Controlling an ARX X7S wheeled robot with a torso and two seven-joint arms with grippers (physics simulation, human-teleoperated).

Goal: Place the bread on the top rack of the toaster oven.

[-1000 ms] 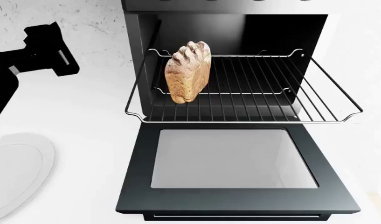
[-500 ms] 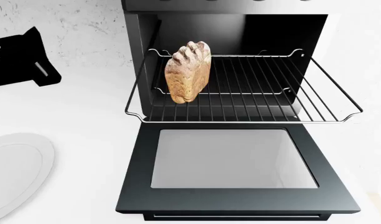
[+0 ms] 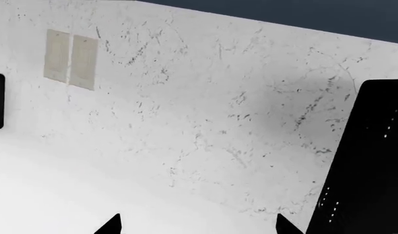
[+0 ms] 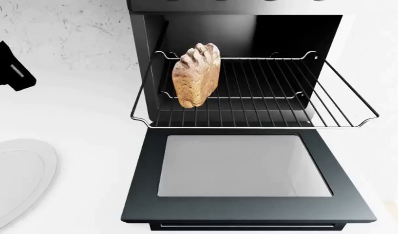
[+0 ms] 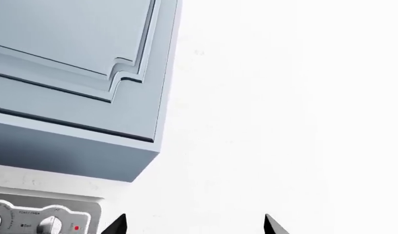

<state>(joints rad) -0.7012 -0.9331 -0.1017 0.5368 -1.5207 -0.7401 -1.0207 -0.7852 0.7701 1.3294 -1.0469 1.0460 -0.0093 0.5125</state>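
The bread point(image 4: 196, 75), a golden-brown chunk with a ridged top, stands on end at the left of the top rack point(image 4: 283, 97). The rack is slid partway out of the black toaster oven point(image 4: 146, 34), whose door point(image 4: 244, 214) hangs open below. Nothing holds the bread. My left arm point(image 4: 7, 66) shows only as a black block at the far left edge, well away from the oven. In the left wrist view, my left gripper point(image 3: 199, 226) is open and empty, with the oven's black side point(image 3: 371, 165) beside it. My right gripper point(image 5: 194, 226) is open and empty too, near the oven's control knobs point(image 5: 43, 222).
A pale plate point(image 4: 17, 180) lies on the white counter at the front left. A speckled wall with an outlet point(image 3: 72, 58) stands behind. A blue-grey cabinet point(image 5: 75, 73) hangs above the oven.
My left arm has drawn back to the left, away from the oven, and is nearly out of the head view. The bread and the rack have not moved.
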